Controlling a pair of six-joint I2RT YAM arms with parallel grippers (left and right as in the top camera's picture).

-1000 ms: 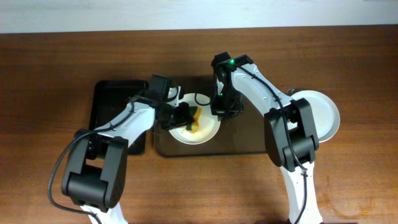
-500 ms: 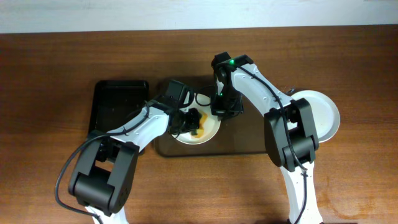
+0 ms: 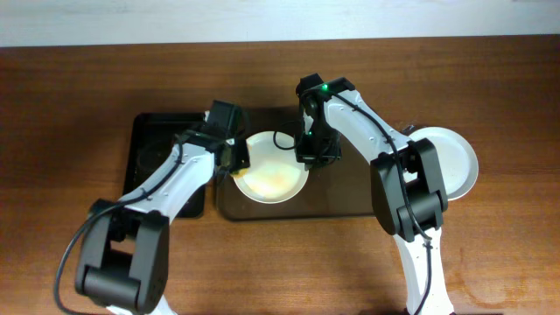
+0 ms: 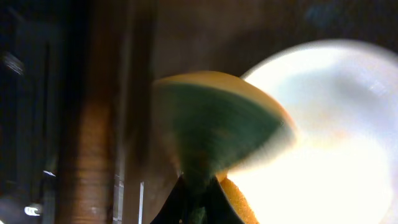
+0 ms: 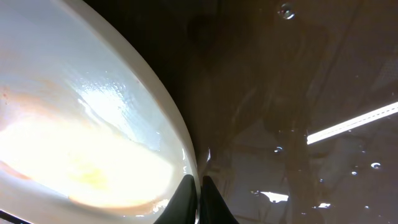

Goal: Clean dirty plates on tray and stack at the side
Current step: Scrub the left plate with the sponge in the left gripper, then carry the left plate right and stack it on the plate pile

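A white plate (image 3: 273, 171) with a faint orange smear lies on the dark brown tray (image 3: 337, 203). My right gripper (image 3: 306, 157) is shut on the plate's right rim; the right wrist view shows the fingers (image 5: 199, 198) pinching the plate's edge (image 5: 93, 118) over the wet tray (image 5: 292, 93). My left gripper (image 3: 234, 159) is at the plate's left rim, shut on a green and yellow sponge (image 4: 217, 124). The left wrist view shows the sponge between the fingers (image 4: 198, 208), beside the bright plate (image 4: 329, 130). Clean white plates (image 3: 453, 162) lie on the table at the right.
A smaller black tray (image 3: 162, 144) lies left of the brown tray, partly under my left arm. The wooden table (image 3: 280, 262) runs around both trays. A light wall edge runs along the far side.
My left gripper swept the sponge from the plate's left side to its middle, then back to the left rim. The smear is paler now. The right arm has not moved.
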